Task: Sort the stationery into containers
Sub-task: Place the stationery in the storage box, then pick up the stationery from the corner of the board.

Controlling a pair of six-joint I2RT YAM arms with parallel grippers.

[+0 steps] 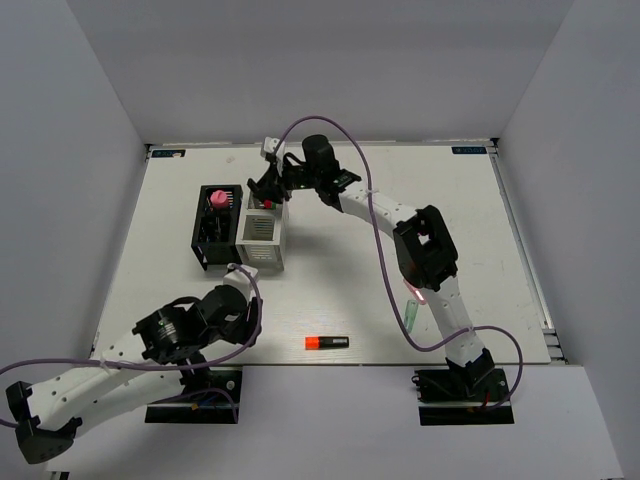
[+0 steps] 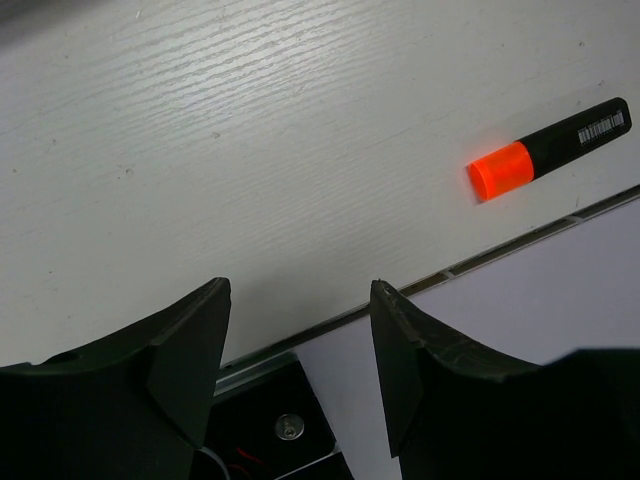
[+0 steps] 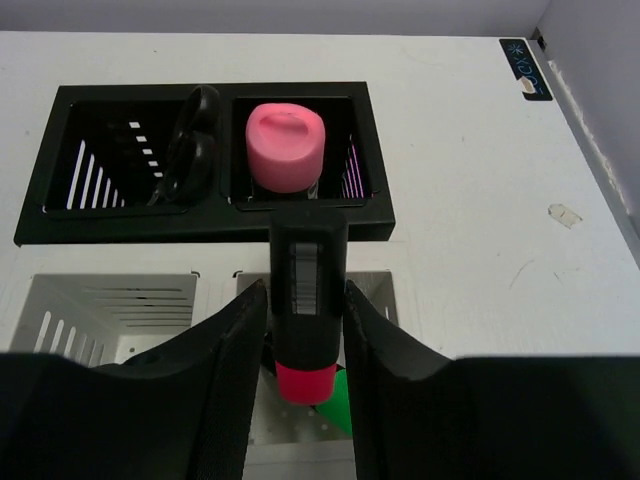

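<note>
Highlighter [image 3: 308, 262] in right pincer [image 3: 302, 292], over white holder [image 3: 118, 298]

Holders, two: black holder [image 3: 200, 228], white holder [image 1: 262, 252]. Highlighters, two: orange highlighter [image 1: 327, 342], lower centre; pink highlighter [image 3: 308, 300], mid-frame. Scissors [image 3: 193, 140], one pair. Pink round item [image 3: 287, 148], one. Green piece [image 1: 410, 317] on the surface [image 1: 480, 250], lower right, one. Green item [image 3: 338, 398], partly hidden, one.

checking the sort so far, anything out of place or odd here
An orange highlighter lies loose near the front edge of the table, and a green pen lies beside the right arm. Both unsorted; nothing looks spilled or damaged.
</note>
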